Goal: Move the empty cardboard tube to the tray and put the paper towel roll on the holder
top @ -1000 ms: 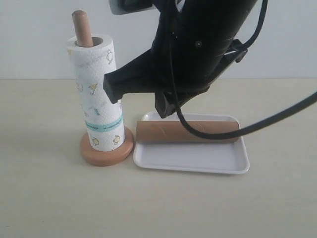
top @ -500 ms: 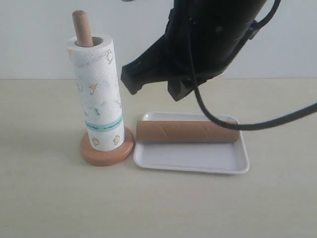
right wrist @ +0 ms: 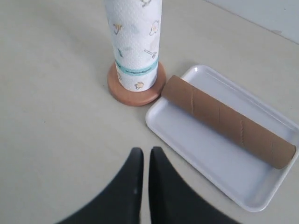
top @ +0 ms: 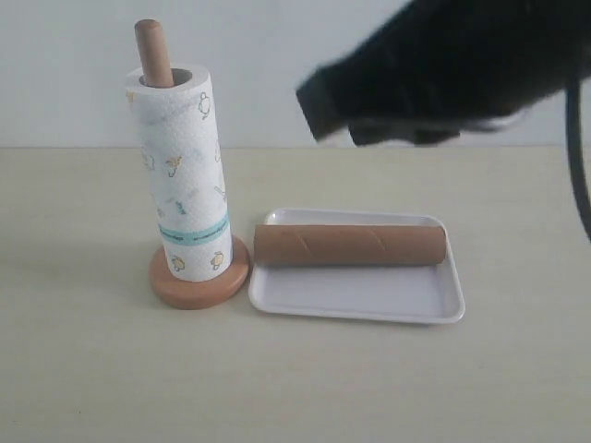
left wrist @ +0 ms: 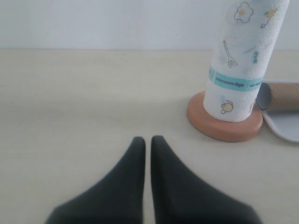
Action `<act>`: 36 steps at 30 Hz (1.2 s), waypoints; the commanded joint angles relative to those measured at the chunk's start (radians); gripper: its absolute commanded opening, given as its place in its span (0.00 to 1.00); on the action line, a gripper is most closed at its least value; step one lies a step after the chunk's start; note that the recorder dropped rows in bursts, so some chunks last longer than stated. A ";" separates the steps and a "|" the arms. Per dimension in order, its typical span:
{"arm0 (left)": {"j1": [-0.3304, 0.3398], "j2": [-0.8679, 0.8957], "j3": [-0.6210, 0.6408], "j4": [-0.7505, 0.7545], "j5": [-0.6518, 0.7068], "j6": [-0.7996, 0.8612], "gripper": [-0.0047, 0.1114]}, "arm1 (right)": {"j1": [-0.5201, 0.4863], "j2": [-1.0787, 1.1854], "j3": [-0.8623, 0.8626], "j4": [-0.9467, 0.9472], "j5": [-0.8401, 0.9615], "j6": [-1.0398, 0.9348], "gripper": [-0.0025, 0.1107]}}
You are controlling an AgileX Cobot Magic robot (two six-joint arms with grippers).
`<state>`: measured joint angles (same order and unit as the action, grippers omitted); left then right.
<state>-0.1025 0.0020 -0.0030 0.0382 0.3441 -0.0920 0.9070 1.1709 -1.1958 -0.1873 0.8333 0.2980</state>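
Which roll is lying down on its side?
The plain brown cardboard tube lies on its side in the shallow white plastic tray; the white printed paper towel roll stands upright on the round wooden holder.

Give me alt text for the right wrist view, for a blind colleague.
The paper towel roll stands upright on the holder; beside it the empty cardboard tube lies in the tray. The right gripper, shut and empty, is above the table in the foreground.

Tube [top: 349, 245] in tray [top: 360, 300], roll [top: 180, 175] on holder [top: 199, 286]
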 commanded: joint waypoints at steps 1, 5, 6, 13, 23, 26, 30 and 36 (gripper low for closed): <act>0.003 -0.002 0.003 0.005 -0.006 0.005 0.08 | -0.002 -0.074 0.215 -0.068 -0.226 0.003 0.06; 0.003 -0.002 0.003 0.005 -0.006 0.005 0.08 | -0.002 -0.114 0.388 -0.147 -0.388 0.003 0.06; 0.003 -0.002 0.003 0.005 -0.006 0.005 0.08 | -0.002 -0.125 0.418 -0.156 -0.418 0.003 0.06; 0.003 -0.002 0.003 0.005 -0.006 0.005 0.08 | -0.002 -0.224 0.639 -0.217 -0.607 -0.001 0.06; 0.003 -0.002 0.003 0.005 -0.006 0.005 0.08 | -0.228 -0.483 0.901 -0.215 -0.921 0.048 0.06; 0.003 -0.002 0.003 0.005 -0.006 0.005 0.08 | -0.317 -0.595 0.973 -0.204 -0.958 0.122 0.06; 0.003 -0.002 0.003 0.005 -0.006 0.005 0.08 | -0.429 -0.741 1.054 -0.200 -0.960 0.207 0.06; 0.003 -0.002 0.003 0.005 -0.006 0.005 0.08 | -0.580 -0.928 1.182 -0.200 -1.018 0.222 0.06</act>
<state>-0.1025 0.0020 -0.0030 0.0382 0.3441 -0.0920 0.3795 0.3019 -0.0561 -0.3861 -0.1515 0.5103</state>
